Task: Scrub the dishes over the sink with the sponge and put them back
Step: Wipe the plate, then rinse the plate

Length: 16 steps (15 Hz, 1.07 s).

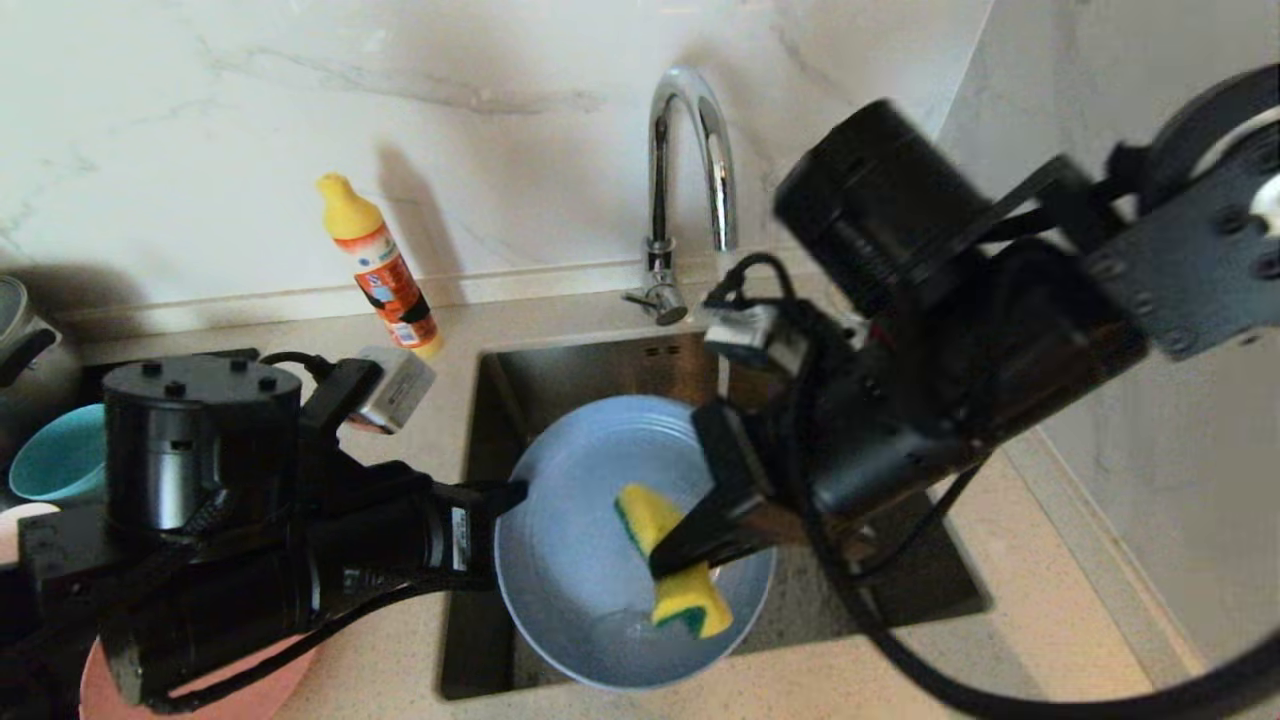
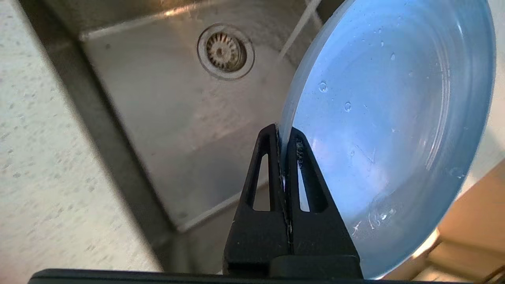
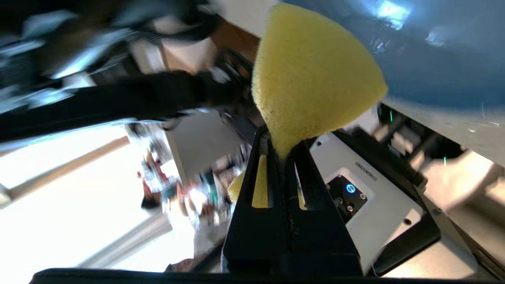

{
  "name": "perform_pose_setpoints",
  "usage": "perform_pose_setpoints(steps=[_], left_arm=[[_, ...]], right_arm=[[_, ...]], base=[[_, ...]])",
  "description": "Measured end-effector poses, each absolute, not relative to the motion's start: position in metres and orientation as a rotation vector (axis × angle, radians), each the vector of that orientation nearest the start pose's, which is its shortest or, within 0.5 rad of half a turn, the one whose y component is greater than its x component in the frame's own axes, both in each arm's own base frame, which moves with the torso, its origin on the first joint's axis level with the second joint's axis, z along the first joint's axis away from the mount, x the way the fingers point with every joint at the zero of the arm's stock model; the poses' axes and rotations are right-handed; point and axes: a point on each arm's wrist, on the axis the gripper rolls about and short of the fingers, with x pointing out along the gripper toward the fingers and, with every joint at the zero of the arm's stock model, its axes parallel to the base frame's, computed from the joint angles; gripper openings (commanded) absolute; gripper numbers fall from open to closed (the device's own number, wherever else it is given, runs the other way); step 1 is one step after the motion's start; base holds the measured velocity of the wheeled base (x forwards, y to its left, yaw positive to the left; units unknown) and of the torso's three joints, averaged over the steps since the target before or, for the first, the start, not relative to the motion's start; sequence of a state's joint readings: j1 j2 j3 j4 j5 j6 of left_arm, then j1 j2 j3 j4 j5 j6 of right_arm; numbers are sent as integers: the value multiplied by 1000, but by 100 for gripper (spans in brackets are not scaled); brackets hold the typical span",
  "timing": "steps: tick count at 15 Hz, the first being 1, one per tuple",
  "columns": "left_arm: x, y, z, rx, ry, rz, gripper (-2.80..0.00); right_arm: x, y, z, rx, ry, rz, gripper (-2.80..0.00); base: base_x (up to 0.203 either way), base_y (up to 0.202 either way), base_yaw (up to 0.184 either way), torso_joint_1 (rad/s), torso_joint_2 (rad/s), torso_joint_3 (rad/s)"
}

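Sink (image 1: 560,370) set in counter (image 1: 1000,600), blue-grey plate (image 1: 580,540) held tilted above its near left part, wet face up; teal bowl (image 1: 60,452) and salmon-pink plate (image 1: 240,690) on counter at far left. Left gripper (image 2: 283,136) has jaws clamped on plate's left rim. Right gripper (image 3: 281,152) jaws pinch yellow sponge (image 1: 672,565) at its waist, sponge held in the air above plate.

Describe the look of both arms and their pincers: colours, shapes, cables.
Both arms are matte black with thick cylindrical joint housings and loose black cables. Each wrist carries a small silver-grey camera box. The left pincer and right pincer have black, tapering wedge-shaped fingers with long cut-out slots.
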<state>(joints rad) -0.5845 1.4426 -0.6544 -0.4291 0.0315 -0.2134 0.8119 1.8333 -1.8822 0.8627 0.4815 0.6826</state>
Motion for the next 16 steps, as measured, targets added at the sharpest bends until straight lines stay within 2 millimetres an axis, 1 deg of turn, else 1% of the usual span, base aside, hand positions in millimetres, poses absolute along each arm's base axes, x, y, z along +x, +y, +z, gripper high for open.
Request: perform_pose_setpoints(steps=[2, 4, 6, 7, 9, 11, 14, 16], left_arm=[[209, -137, 193, -140, 416, -473, -280], [227, -147, 190, -168, 442, -417, -280], [249, -160, 184, -163, 462, -357, -280], [259, -165, 181, -159, 464, -337, -280], [279, -177, 171, -139, 475, -276, -280], [297, -189, 160, -112, 484, -213, -280], [322, -207, 149, -100, 485, -180, -280], [335, -217, 144, -98, 488, -180, -280]], right_arm=[[199, 200, 332, 460, 1125, 863, -280], [189, 161, 354, 516, 1036, 824, -280], [178, 124, 366, 573, 975, 770, -280], [175, 111, 366, 599, 962, 744, -280], [170, 86, 356, 649, 967, 658, -280], [167, 71, 339, 685, 986, 579, -280], [166, 54, 315, 740, 978, 537, -280], [164, 47, 304, 763, 961, 524, -280]], base=[[0, 0, 0, 0, 0, 0], [0, 0, 0, 0, 0, 0], [0, 0, 0, 0, 0, 0], [0, 0, 0, 0, 0, 0], [0, 0, 0, 0, 0, 0], [0, 0, 0, 0, 0, 0], [0, 0, 0, 0, 0, 0], [0, 0, 0, 0, 0, 0]])
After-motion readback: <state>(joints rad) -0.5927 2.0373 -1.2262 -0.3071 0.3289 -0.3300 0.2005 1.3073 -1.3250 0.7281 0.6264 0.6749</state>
